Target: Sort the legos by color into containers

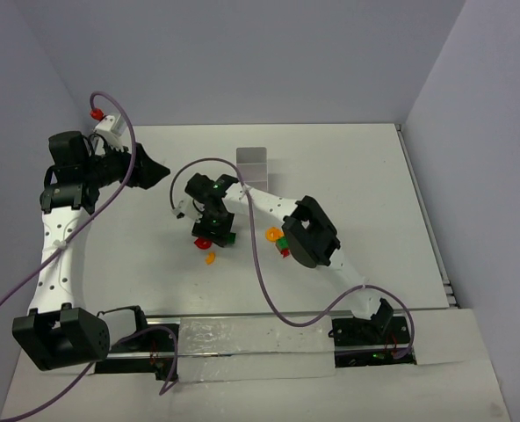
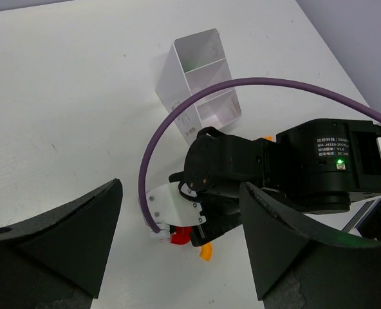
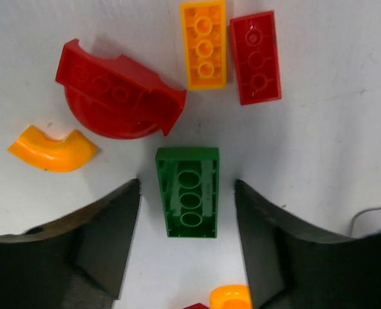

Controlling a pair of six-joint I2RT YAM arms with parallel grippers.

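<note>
Green lego [image 3: 187, 170] on table [image 3: 332, 129], centred between right end effector [image 3: 187, 193] fingers, long axis 12-6. Jaws apart, seemingly clear of it. Right arm nearer. Containers [image 1: 252, 158] at 1 o'clock, top view.

One overhead view, two wrist views

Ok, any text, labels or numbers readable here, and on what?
"DAMIA", end unclear, after Chinese characters: label on the right arm's motor housing.
"DM-J4310-2EC", tail blurred: same label.
"DC 24V": same label.
Print on the tray wall: too small to read.
Studs on the legos: no lettering legible.
</note>
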